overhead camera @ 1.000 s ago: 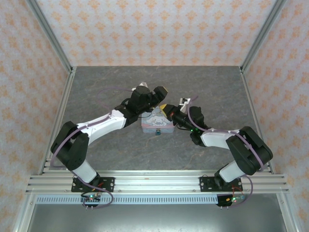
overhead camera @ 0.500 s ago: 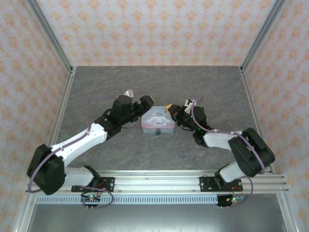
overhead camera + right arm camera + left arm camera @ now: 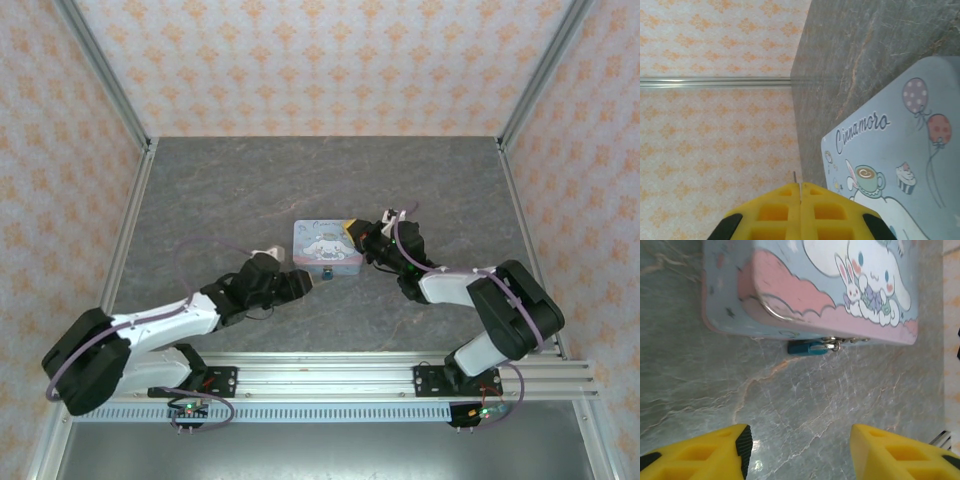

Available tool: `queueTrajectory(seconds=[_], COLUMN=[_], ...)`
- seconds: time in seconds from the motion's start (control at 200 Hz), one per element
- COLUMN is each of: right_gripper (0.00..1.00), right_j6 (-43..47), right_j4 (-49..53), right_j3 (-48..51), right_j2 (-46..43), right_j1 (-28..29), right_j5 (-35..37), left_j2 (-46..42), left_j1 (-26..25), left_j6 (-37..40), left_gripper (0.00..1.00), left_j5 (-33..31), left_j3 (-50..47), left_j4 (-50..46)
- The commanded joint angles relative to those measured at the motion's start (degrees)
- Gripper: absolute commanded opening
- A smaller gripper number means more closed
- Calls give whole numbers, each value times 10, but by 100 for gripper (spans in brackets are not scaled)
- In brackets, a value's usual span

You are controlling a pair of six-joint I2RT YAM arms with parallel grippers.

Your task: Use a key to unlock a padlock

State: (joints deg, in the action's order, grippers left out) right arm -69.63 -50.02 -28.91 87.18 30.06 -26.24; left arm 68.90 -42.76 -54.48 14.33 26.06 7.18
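At tin (image 3: 322,238) 6 o'clock edge: padlock (image 3: 327,272) hanging from clasp (image 3: 220,190). L tool (image 3: 799,437) spread apart, at padlock's 8 o'clock; I'd centre, then pinch body squarely. R tool (image 3: 800,188) clamped on thin sliver, prob. key (image 3: 795,175).

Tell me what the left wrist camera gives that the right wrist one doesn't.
Left wrist: the padlock at the front edge of the tin box, with the left gripper open short of it. Right wrist: the right gripper shut, a thin sliver, likely the key, poking past its tips. Both: the tin's printed lid and the grey table.
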Motion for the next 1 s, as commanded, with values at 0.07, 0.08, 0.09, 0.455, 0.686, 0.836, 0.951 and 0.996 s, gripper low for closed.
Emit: queueTrajectory(seconds=[0.07, 0.08, 0.09, 0.455, 0.686, 0.836, 0.951, 0.996], right_gripper=[0, 0, 0, 0, 0, 0, 0, 0], right_j6=[-11, -12, -12, -15, -9, -13, -18, -19], right_j4=[-5, -5, -5, -12, -11, -21, -31, -32], right_j3=[-12, -12, -11, -9, -21, -29, -31, -32], right_j2=[5, 5, 5, 18, 31, 47, 58, 61], right_j1=[-1, -1, -1, -1, -3, -10, -16, -18], right_j5=[15, 15, 15, 8, -7, -17, -23, -25], left_j2=[75, 80, 85, 194, 238, 267, 293, 304], left_j1=[-38, -38, -40, -49, -48, -49, -48, -48], left_j6=[78, 81, 84, 169, 199, 203, 205, 206], left_gripper=[49, 48, 48, 41, 39, 37, 35, 35], left_j5=[-57, -60, -62, -110, -114, -131, -132, -131], left_j3=[27, 29, 32, 65, 79, 89, 104, 109], left_j4=[90, 92, 93, 174, 187, 207, 219, 224])
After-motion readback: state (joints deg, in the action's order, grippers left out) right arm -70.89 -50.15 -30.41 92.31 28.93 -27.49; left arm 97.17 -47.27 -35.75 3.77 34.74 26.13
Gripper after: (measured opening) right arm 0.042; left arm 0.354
